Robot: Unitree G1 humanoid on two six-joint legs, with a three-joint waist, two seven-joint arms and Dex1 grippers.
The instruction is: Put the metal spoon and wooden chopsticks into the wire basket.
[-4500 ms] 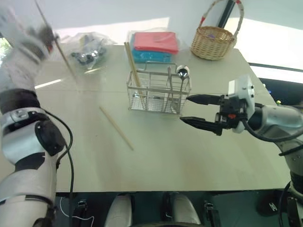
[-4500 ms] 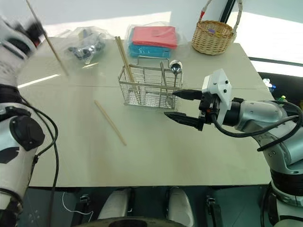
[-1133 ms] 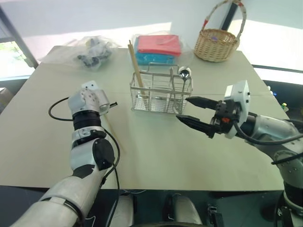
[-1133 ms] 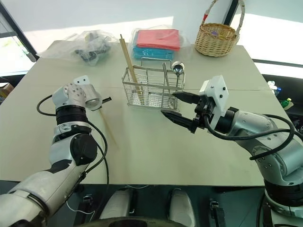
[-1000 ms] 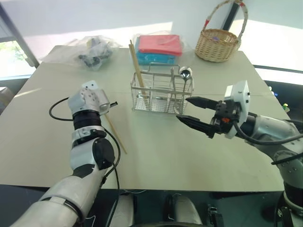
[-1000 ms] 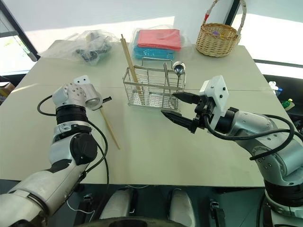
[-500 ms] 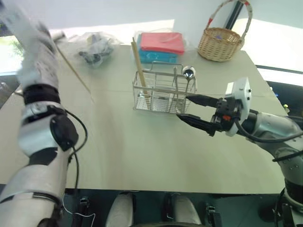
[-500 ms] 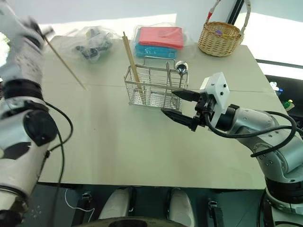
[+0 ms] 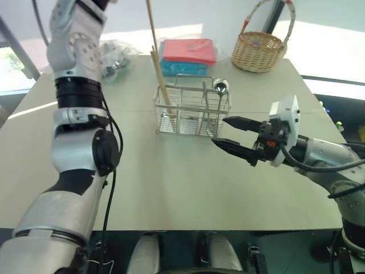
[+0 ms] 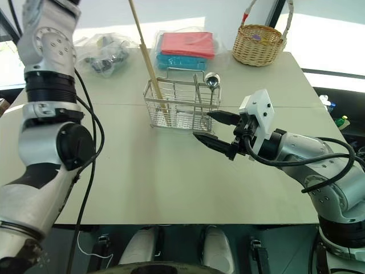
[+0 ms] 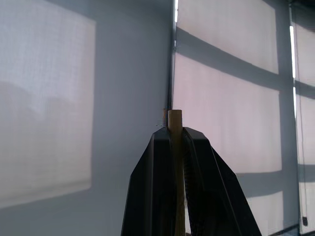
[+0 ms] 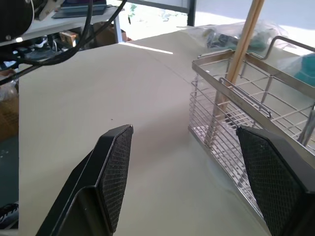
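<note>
The wire basket (image 9: 188, 117) stands mid-table. Two of the wooden chopsticks (image 9: 162, 85) lean in its left compartment. The metal spoon (image 9: 220, 86) stands in the right compartment, bowl up. My left arm is raised high on the left, and my left gripper (image 11: 175, 130) is shut on a third chopstick (image 9: 151, 25). That stick hangs down over the basket's left end, and I cannot tell where its lower tip ends. My right gripper (image 9: 219, 131) is open just right of the basket, level with it, nothing between its fingers (image 12: 115, 167).
A wicker basket with a tall handle (image 9: 259, 52) sits at the far right corner. Red and blue flat packs (image 9: 188, 54) lie behind the wire basket. A clear plastic bag of dark items (image 9: 114, 54) is at the far left. The table (image 9: 171, 182) is bare in front.
My left arm has swung up from the table, carrying the chopstick from low on the left to high above the basket. The right gripper has kept still and open.
</note>
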